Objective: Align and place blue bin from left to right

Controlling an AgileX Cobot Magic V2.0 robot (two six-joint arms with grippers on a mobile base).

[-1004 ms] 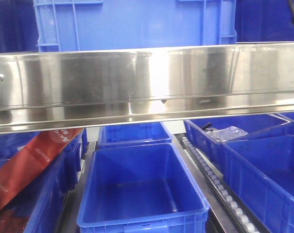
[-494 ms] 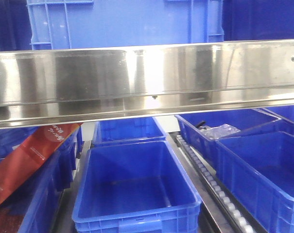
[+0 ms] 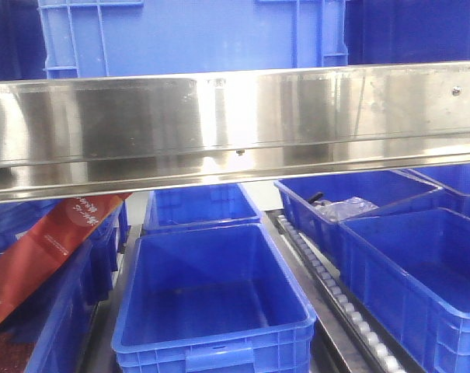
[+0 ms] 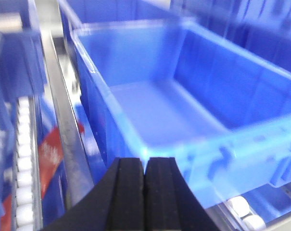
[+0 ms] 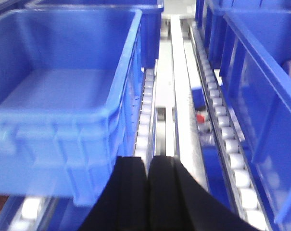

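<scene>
I am holding my left claw [image 4: 145, 192] pinched closed on nothing, hovering before the empty blue bin [image 4: 183, 101]. My right claw [image 5: 147, 192] is hovering closed too, above the roller track [image 5: 222, 130] beside that bin.

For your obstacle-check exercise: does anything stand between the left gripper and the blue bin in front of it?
Nothing visible does. The left gripper, fingers shut together, faces the blue bin across open space.

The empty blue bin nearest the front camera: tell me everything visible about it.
The blue bin is a rectangular bright-blue crate that looks like plastic, with a thick rim, a ribbed outer wall and a handle recess at its near end. It sits upright, open-topped and empty, on a roller lane. Neither tool touches it.
</scene>
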